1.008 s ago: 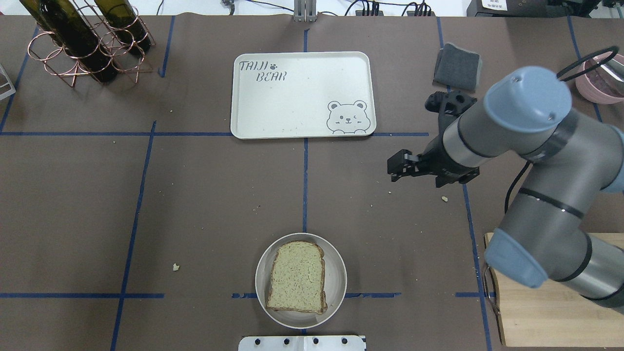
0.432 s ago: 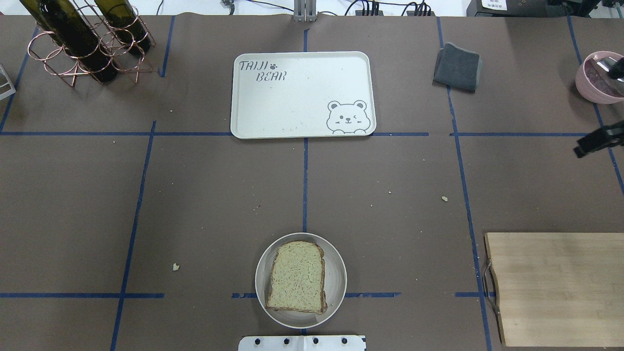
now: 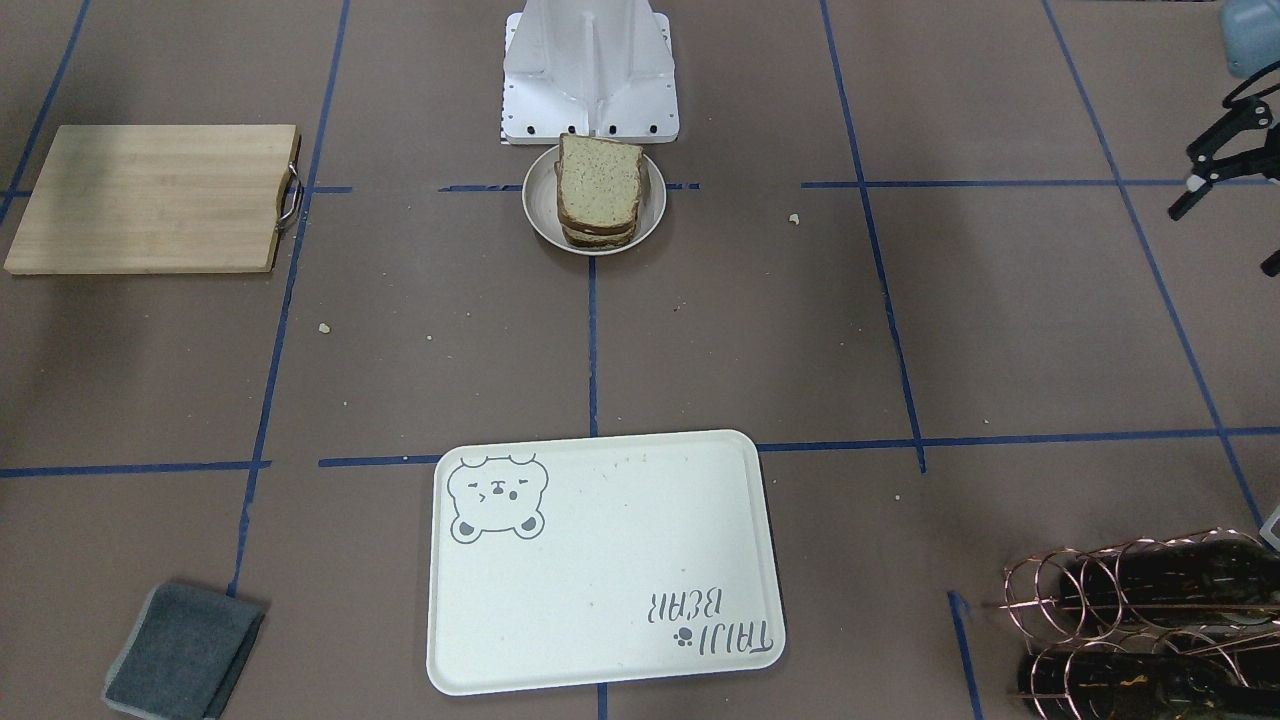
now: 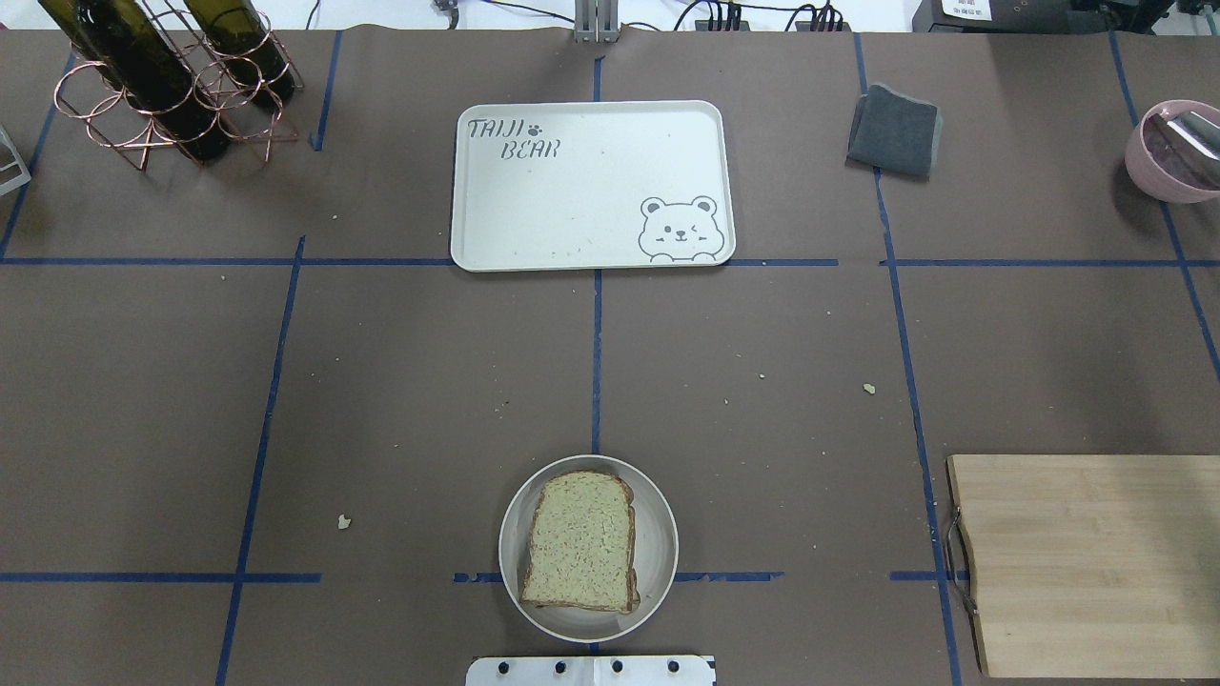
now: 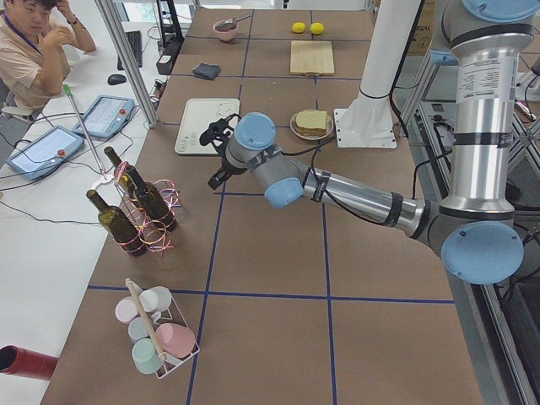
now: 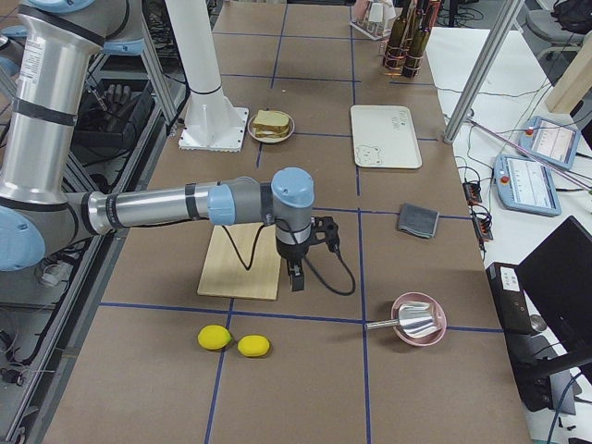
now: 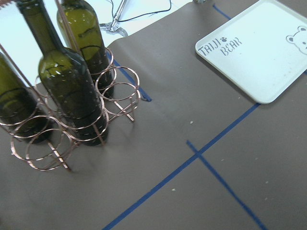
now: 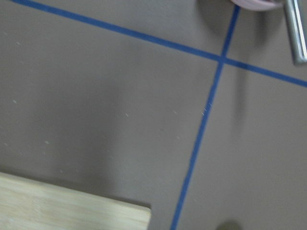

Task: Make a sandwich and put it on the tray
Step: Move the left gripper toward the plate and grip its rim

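A stack of tan speckled bread slices (image 4: pixel 581 543) with dark crust lies in a round beige bowl (image 4: pixel 664 519) at the near centre, also in the front view (image 3: pixel 598 180). No fried egg shows. The cream tray (image 4: pixel 572 191) with the bear drawing lies bare at the far centre, also in the front view (image 3: pixel 600 570). My left gripper (image 3: pixel 1225 238) hangs at the table's left side near the wine rack, its fingertips apart and nothing in it. My right gripper (image 6: pixel 296 276) points down beside the cutting board; I cannot tell whether it is open or shut.
A wooden cutting board (image 4: pixel 1087 562) lies at the near right. A grey cloth (image 4: pixel 894 131) and a pink bowl (image 4: pixel 1177 152) with a metal scoop lie at the far right. A copper rack of wine bottles (image 4: pixel 162 86) stands at the far left. Two lemons (image 6: pixel 231 340) lie beyond the board.
My right arm has swung from over the table's right half out past the right edge of the overhead view. The bread, bowl and tray have not moved.
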You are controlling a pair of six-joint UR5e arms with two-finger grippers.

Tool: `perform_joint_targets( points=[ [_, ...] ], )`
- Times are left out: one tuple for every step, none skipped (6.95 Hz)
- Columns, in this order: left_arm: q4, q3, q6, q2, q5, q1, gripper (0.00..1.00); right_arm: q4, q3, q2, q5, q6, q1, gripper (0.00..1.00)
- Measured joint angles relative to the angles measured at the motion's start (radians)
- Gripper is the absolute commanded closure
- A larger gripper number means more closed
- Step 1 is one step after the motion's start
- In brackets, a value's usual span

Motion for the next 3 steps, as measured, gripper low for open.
perform_joint_targets(
  points=[
    [-0.050, -0.048, -0.136, -0.015, 0.008, 0.127, 0.00, -0.001, -0.025, -0.028, 0.003, -0.066, 0.053, 0.00],
    [-0.079, -0.081, -0.314, -0.032, 0.042, 0.261, 0.00, 0.000, -0.044, -0.042, 0.004, -0.099, 0.087, 0.00],
    [-0.087, -0.100, -0.512, -0.056, 0.148, 0.403, 0.00, 0.001, -0.053, -0.048, 0.005, -0.111, 0.104, 0.00]
  ],
)
